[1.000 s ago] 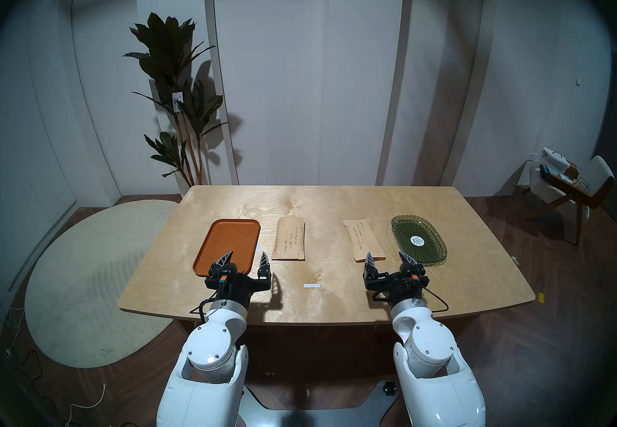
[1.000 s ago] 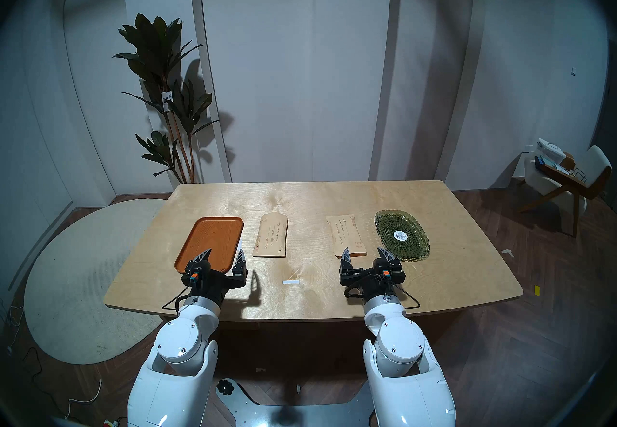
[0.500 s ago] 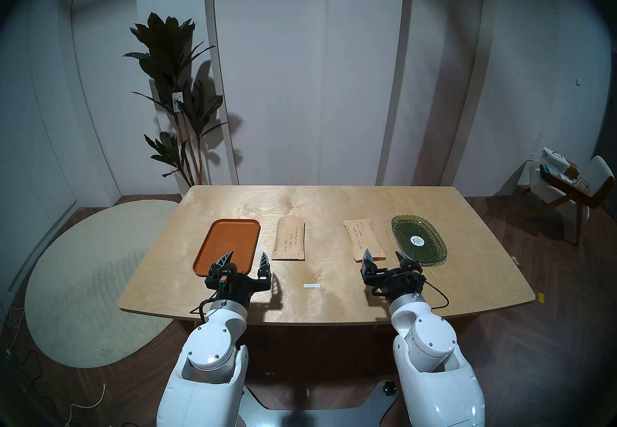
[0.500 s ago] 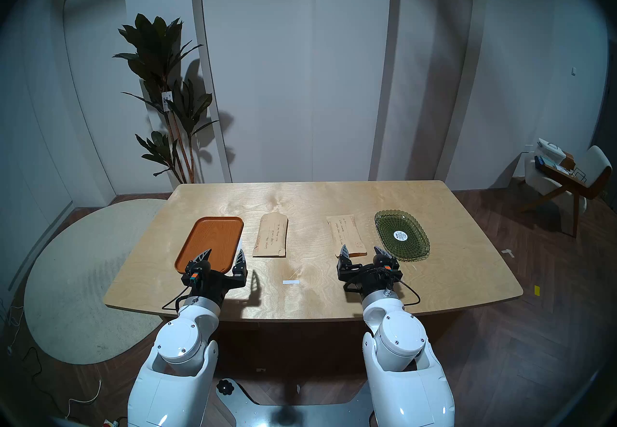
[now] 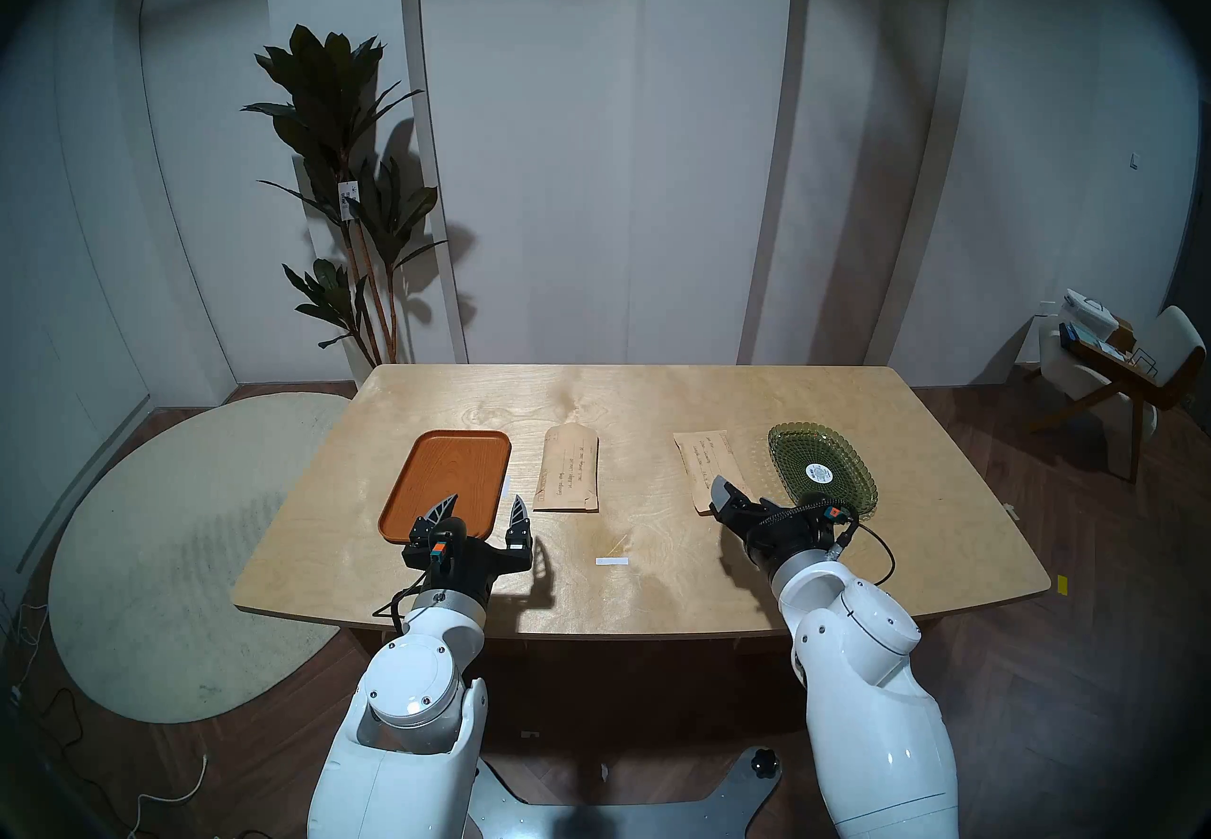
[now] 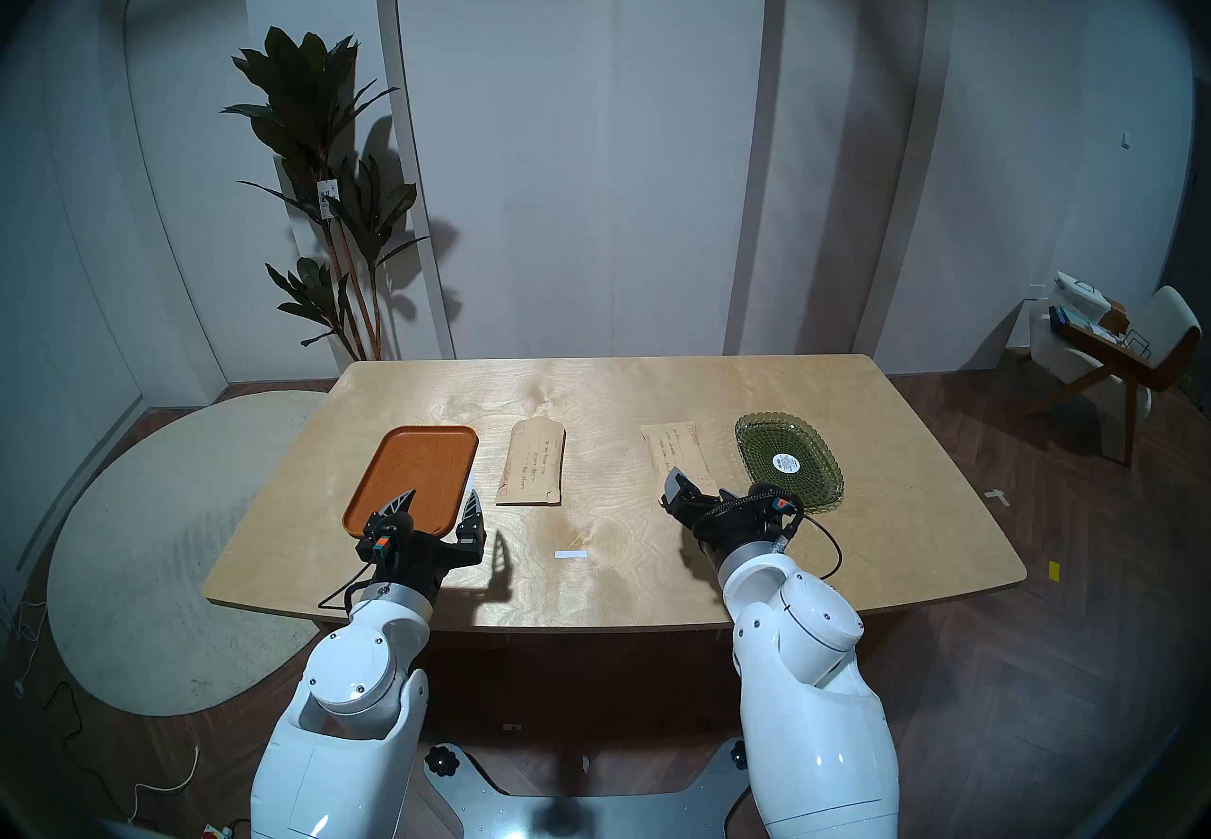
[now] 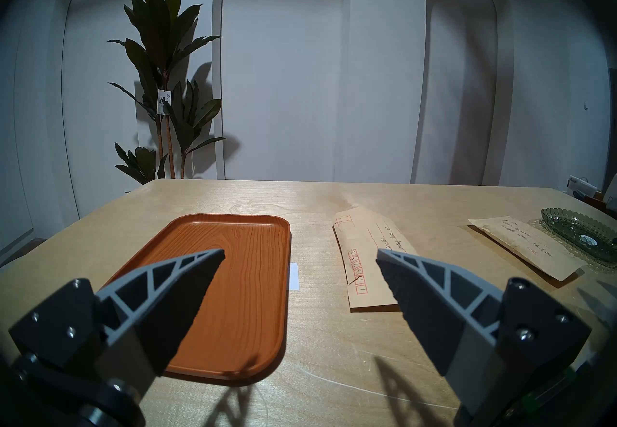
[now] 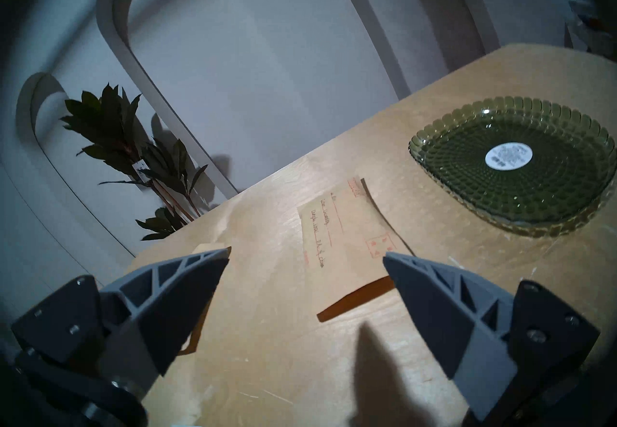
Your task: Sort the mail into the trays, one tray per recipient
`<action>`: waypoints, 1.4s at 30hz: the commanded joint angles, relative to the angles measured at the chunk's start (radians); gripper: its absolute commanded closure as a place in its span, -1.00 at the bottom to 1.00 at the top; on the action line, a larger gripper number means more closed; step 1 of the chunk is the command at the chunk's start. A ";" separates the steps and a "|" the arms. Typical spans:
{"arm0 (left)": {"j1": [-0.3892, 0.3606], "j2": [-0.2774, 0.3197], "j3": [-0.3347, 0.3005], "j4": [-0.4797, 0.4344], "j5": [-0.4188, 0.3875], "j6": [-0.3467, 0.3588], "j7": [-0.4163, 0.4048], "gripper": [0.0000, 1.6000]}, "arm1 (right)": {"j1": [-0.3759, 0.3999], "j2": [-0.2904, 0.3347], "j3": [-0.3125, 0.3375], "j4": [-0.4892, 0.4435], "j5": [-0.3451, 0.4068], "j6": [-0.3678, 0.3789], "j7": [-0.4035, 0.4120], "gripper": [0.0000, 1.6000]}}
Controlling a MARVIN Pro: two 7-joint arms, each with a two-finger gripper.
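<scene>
Clearly spread wide and empty, both right gripper (image 8: 305, 254) and left gripper (image 5: 485, 498). Found right envelope (image 8: 337, 226) mid-frame in the right wrist view, flat, just left of green dish (image 8: 467, 107); left envelope (image 5: 569, 470) just right of orange tray (image 5: 452, 464). Risked skidding thin paper along the table (image 5: 655, 588) (no raised edge to pinch) or clipping glass. Could not read addressees; near corner hidden behind a finger.

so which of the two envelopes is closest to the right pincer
The envelope beside the green glass dish, the right envelope: the open right pincer hangs just above its near end. The left envelope, beside the orange tray, lies farther off.
</scene>
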 commanded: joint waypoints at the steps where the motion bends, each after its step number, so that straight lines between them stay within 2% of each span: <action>1: -0.004 0.000 -0.001 -0.020 0.000 -0.004 0.001 -1.00 | 0.064 -0.009 0.015 -0.003 0.149 0.079 -0.054 -1.00; 11: -0.004 0.000 -0.001 -0.021 0.000 -0.003 0.001 -1.00 | 0.095 -0.006 0.018 0.025 0.259 0.121 -0.144 -1.00; 24: -0.004 0.000 -0.001 -0.021 0.000 -0.003 0.001 -1.00 | 0.115 -0.008 0.015 0.062 0.334 0.138 -0.190 -1.00; 42: -0.004 0.000 -0.001 -0.021 0.000 -0.003 0.001 -1.00 | 0.123 -0.008 0.053 0.095 0.359 0.133 -0.208 -1.00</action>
